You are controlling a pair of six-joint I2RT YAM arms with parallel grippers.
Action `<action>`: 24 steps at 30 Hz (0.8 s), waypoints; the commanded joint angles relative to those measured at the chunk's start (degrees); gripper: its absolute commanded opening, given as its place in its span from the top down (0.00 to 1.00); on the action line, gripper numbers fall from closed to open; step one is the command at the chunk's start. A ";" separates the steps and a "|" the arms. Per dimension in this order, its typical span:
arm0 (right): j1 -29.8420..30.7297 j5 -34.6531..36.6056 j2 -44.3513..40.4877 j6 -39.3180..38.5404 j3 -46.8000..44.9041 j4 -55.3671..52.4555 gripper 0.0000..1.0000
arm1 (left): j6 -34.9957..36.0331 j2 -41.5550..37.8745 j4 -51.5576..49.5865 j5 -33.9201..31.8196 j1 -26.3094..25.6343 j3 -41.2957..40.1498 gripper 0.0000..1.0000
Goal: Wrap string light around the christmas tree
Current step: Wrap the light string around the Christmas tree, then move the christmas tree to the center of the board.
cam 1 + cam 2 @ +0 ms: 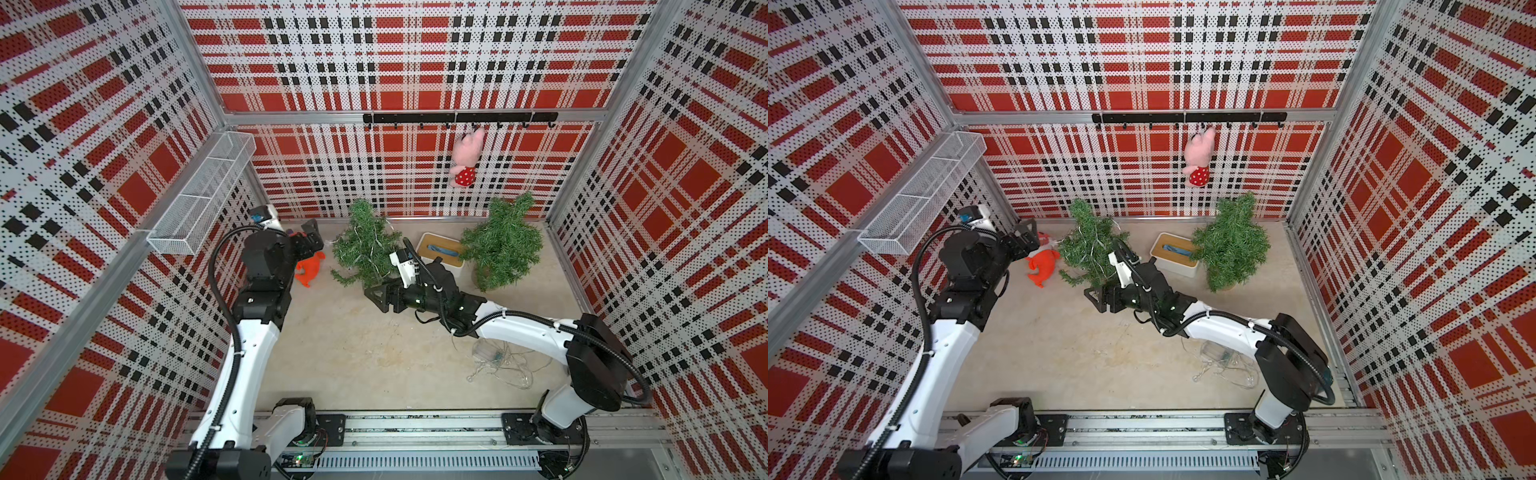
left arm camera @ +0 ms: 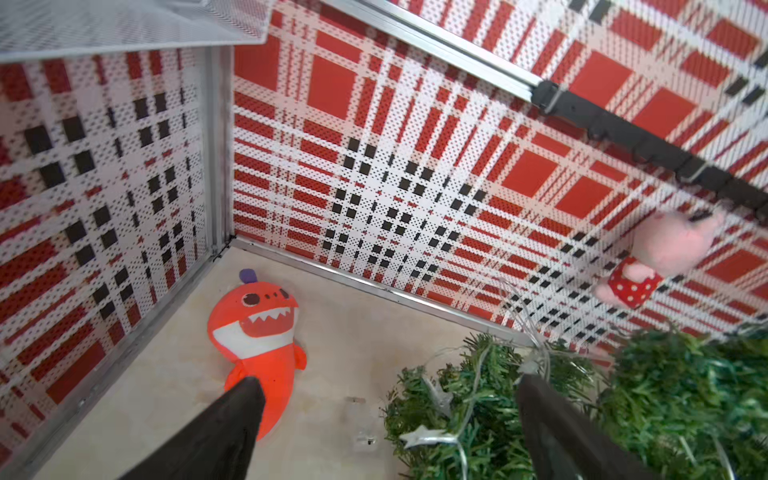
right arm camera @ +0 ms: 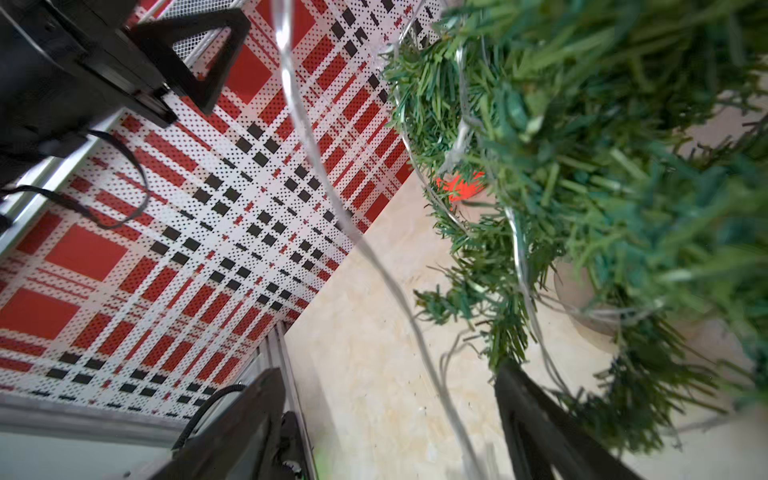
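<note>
A small green christmas tree [image 1: 365,245] [image 1: 1090,245] stands at the back, with the clear string light [image 1: 376,239] draped over its branches. The rest of the string light lies in a loose pile [image 1: 496,359] under the right arm. My left gripper [image 1: 309,239] [image 2: 386,390] is open beside the tree's left side, and star-shaped bulbs [image 2: 428,434] show on the branches near one finger. My right gripper [image 1: 376,297] [image 3: 386,395] is open low at the tree's front. A strand of the wire [image 3: 374,257] runs loose between its fingers.
A second green tree [image 1: 503,245] stands to the right. Between the trees sits a white box with a wooden lid [image 1: 440,253]. An orange shark toy [image 1: 309,270] lies beside the left gripper. A pink plush [image 1: 467,158] hangs from the hook rail. A wire basket [image 1: 203,191] juts from the left wall.
</note>
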 commanded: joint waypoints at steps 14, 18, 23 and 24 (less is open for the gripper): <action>-10.59 3.01 -3.62 8.16 -14.21 3.40 0.61 | 6.10 3.85 -13.02 -30.46 -38.01 9.07 0.11; -10.42 4.34 6.15 15.97 -11.10 12.57 0.63 | 4.50 6.61 -14.85 -36.07 -46.49 10.56 0.11; -10.16 4.65 14.73 24.22 -7.40 19.40 0.58 | 2.53 7.82 -14.89 -34.85 -49.10 10.12 0.11; -10.00 4.69 15.82 25.52 -6.81 19.79 0.57 | 2.17 7.77 -14.70 -34.49 -49.10 9.93 0.11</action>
